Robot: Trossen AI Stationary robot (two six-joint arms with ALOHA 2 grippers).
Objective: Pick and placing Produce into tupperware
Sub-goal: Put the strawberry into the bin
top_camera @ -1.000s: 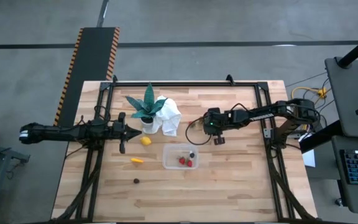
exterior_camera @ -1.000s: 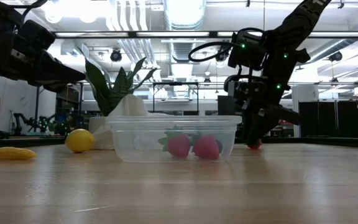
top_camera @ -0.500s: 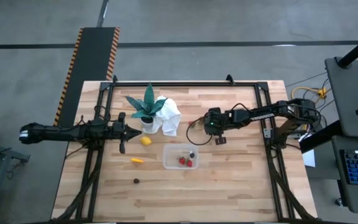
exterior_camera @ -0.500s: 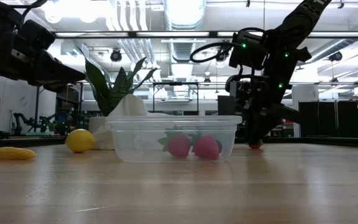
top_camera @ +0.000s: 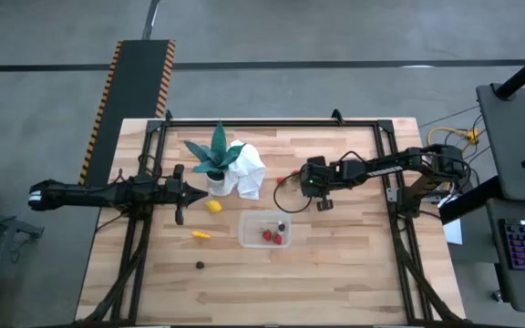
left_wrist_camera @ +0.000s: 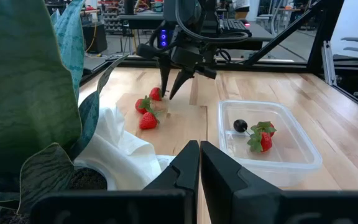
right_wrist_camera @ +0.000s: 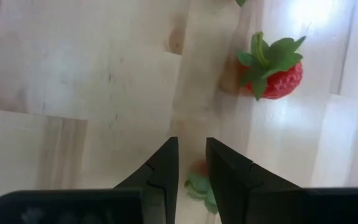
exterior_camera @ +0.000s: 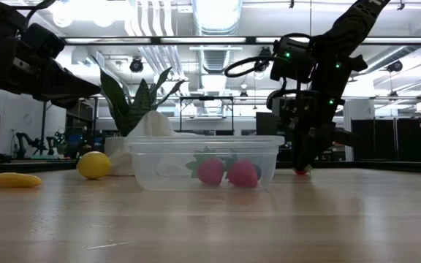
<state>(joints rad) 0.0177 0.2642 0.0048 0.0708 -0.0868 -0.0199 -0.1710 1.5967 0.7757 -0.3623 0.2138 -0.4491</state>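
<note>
My right gripper (left_wrist_camera: 166,94) points steeply down at the table's middle and is closing at a red strawberry (left_wrist_camera: 156,94). Two more strawberries (left_wrist_camera: 146,115) lie on the wood next to it, beside the white cloth. The clear tupperware (top_camera: 265,229) stands just nearer and holds two strawberries (exterior_camera: 227,172) and a dark round piece (left_wrist_camera: 240,126). A lemon (top_camera: 214,206), a yellow-orange piece (top_camera: 200,235) and a dark round piece (top_camera: 200,265) lie at the left. My left gripper (top_camera: 201,192) waits shut above the table's left side. My right gripper has the strawberry partly under one finger; a bit of red and its green leaves (right_wrist_camera: 197,182) show in the narrow gap. The fingers come from above, slanting in from the table's right. The strawberry's underside (exterior_camera: 299,172) rests on the table.
A green spiky potted plant (top_camera: 215,159) and a crumpled white cloth (top_camera: 249,173) stand at the far left-middle, close to the loose strawberries. A black frame (top_camera: 272,120) rims the table. Bare wood lies along the near edge and to the right.
In the low view my right gripper's fingers stand a little closer together at the strawberry than a second ago. The strawberry has stayed on the table.
</note>
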